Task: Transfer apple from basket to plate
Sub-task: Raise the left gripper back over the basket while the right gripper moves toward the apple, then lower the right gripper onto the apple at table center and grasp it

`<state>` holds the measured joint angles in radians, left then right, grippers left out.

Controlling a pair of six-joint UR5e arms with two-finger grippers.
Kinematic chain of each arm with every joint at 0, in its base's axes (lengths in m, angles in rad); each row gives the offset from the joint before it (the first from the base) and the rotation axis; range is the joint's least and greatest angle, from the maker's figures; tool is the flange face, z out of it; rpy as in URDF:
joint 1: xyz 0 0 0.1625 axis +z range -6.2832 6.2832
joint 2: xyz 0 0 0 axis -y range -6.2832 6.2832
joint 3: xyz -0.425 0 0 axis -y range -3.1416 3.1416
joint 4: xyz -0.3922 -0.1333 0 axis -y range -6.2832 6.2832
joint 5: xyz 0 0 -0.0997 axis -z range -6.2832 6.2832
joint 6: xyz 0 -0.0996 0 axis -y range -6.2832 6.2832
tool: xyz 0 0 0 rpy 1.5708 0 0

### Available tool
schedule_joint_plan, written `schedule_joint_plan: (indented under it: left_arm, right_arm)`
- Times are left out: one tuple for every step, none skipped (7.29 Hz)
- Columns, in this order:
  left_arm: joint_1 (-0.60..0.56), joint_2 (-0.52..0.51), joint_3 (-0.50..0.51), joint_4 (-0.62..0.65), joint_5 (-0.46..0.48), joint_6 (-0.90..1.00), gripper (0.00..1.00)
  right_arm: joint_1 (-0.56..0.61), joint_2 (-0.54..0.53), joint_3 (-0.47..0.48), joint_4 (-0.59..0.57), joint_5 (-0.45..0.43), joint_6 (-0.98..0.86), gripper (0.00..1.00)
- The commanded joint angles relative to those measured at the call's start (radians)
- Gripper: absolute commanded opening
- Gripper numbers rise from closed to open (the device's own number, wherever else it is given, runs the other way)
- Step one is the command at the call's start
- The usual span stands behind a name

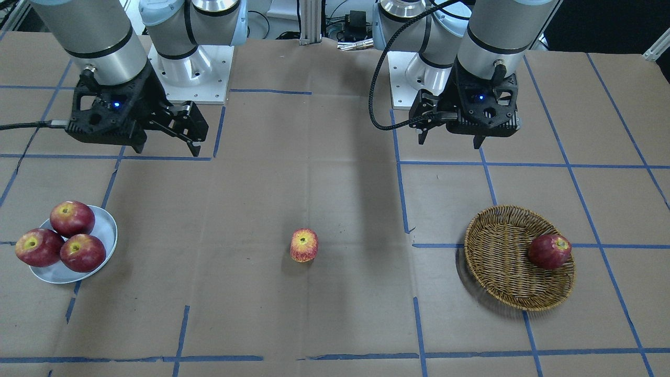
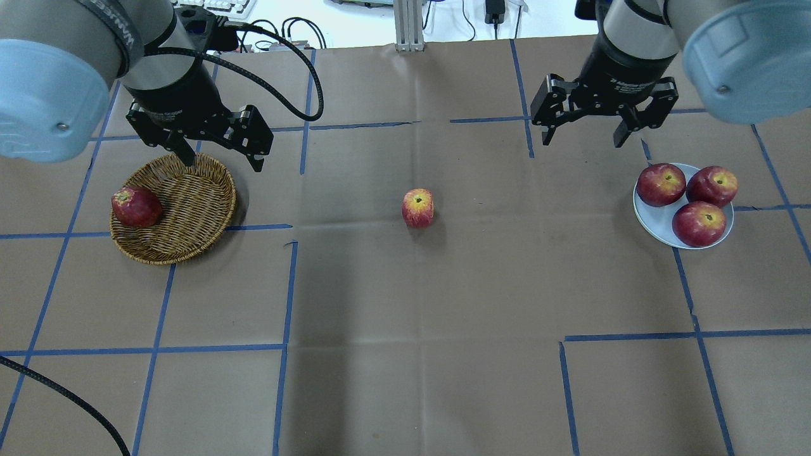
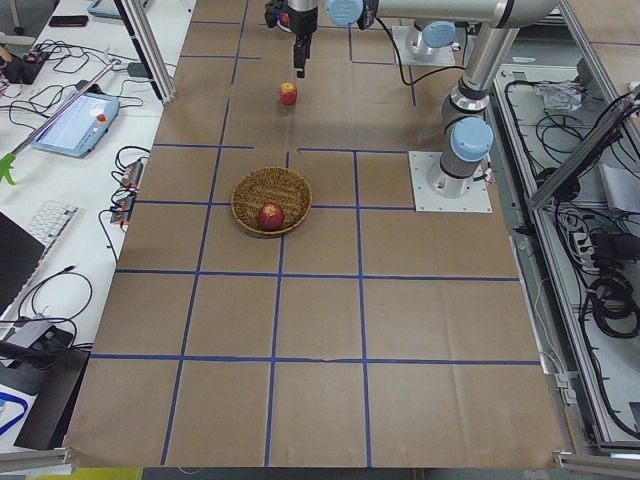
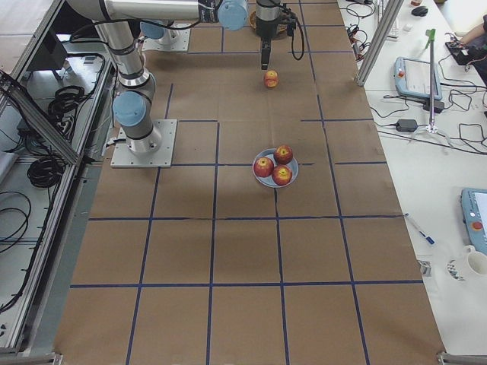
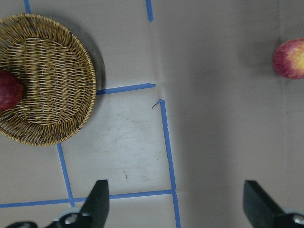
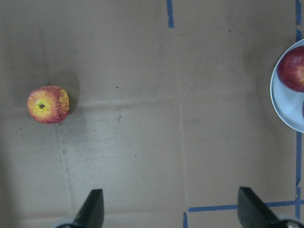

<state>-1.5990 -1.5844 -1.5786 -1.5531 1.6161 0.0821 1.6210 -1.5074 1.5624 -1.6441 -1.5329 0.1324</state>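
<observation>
Surveying the table [image 2: 405,316] from the overhead view, I find the apple [image 2: 418,207] out of the basket [image 2: 196,212] and not yet on the plate [image 2: 652,218]. It lies alone on the bare paper between the two, well apart from both, tipped on its side with its yellow dimple turned toward the front-facing camera.

The basket holds one dark red apple [image 2: 135,206] against its rim. The plate carries three dark red apples [image 2: 699,223], which leave only a thin crescent of bare glaze on the side nearest the centre.

The left gripper [image 2: 223,158] hangs over bare paper, clear of the basket, with its fingers spread wide and nothing between them. The right gripper [image 2: 581,136] hangs beyond the plate, toward the centre, with its fingers also wide and empty. Both wrist views confirm the spread, and each shows the apple off to one side, not between the fingertips.

I judge the transfer about half done: the fruit appears parked mid-table for the second arm. The next move falls to the right arm. It calls for travel toward the centre, the fingers straddling the apple across its rounded flanks, a descent, a firm close and a lift. Lying on its side, the apple may roll under a glancing touch. Placement will be tight, as the plate looks nearly full.
</observation>
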Motion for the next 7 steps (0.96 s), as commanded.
schedule_joint_plan:
  left_arm:
    - [0.001, 0.018, -0.001, -0.002, -0.001, -0.002, 0.99]
    - [0.004, 0.024, -0.004, -0.002, -0.008, 0.004, 0.99]
    - [0.002, 0.038, -0.001, 0.011, -0.010, 0.004, 0.99]
    - [0.008, 0.043, -0.004, 0.010, 0.002, 0.004, 0.99]
    - [-0.001, 0.050, -0.001, -0.002, -0.002, -0.017, 0.99]
    - [-0.002, 0.043, 0.027, 0.011, -0.013, -0.045, 0.99]
    - [-0.007, 0.067, -0.003, -0.008, -0.007, -0.048, 0.99]
  right_arm:
    - [0.136, 0.118, -0.066, -0.023, 0.001, 0.140, 1.00]
    - [0.182, 0.177, -0.065, -0.101, -0.004, 0.192, 1.00]
    - [0.209, 0.220, -0.061, -0.164, -0.003, 0.214, 1.00]
    - [0.239, 0.275, -0.061, -0.189, -0.001, 0.280, 1.00]
    - [0.270, 0.323, -0.056, -0.268, -0.004, 0.298, 1.00]
    - [0.286, 0.373, -0.048, -0.339, -0.007, 0.300, 1.00]
    - [0.286, 0.412, -0.041, -0.386, -0.007, 0.300, 1.00]
